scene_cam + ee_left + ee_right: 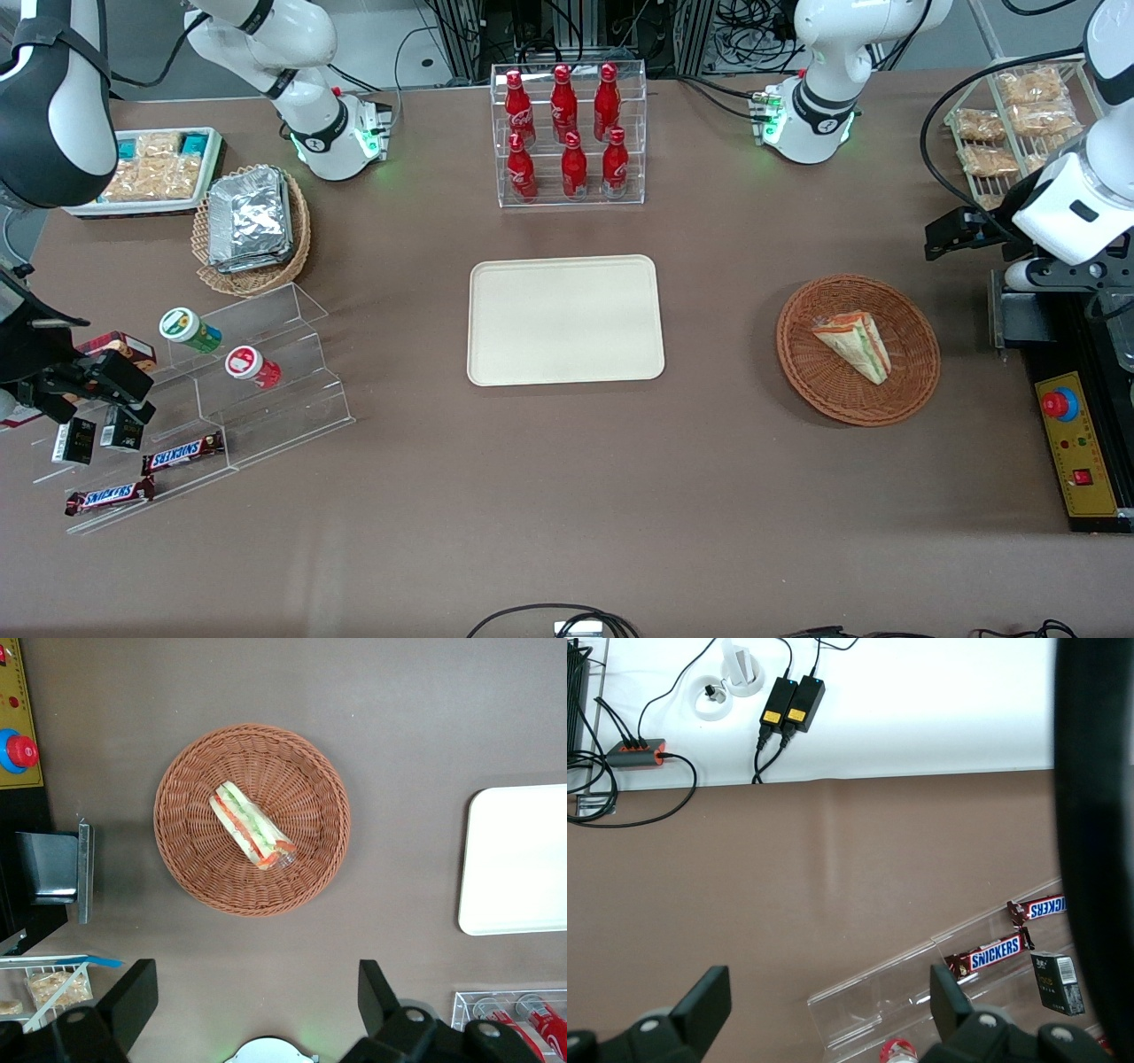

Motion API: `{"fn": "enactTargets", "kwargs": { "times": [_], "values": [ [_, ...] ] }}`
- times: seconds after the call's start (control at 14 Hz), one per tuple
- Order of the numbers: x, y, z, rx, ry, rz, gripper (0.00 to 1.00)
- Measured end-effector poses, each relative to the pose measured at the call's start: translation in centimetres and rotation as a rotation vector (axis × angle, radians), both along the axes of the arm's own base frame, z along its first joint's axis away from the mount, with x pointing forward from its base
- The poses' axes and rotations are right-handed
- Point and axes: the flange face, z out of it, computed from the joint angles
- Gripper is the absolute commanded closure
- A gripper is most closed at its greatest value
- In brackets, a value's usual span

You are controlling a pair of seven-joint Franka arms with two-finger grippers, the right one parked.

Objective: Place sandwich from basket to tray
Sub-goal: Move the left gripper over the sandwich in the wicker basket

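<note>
Open claw (252, 997) above table, sandwich (251, 826) filling visible, basket (190, 868)

Tool (257, 1010) hangs high above the table (567, 496), fingers (133, 992) spread wide, nothing under it but bare table just beside the basket (912, 390). Sandwich (855, 344) lies alone in the basket, open from above. Stretch of table between basket and tray (565, 321) is bare. Tray surface bare. Bottle rack (570, 133) stands near the tray's edge farther from the front camera.
</note>
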Motion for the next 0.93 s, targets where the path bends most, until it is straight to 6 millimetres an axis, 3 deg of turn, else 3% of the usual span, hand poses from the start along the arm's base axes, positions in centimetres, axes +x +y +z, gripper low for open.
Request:
{"fn": "enactTargets", "kwargs": {
  "times": [0.57, 0.71, 0.93],
  "values": [
    [0.5, 0.8, -0.9, 0.027, 0.017, 0.002, 0.00],
    [1.3, 1.0, -3.2, 0.033, 0.016, 0.005, 0.00],
    [1.7, 2.5, -8.5, 0.043, -0.004, 0.064, 0.00]
  ]
}}
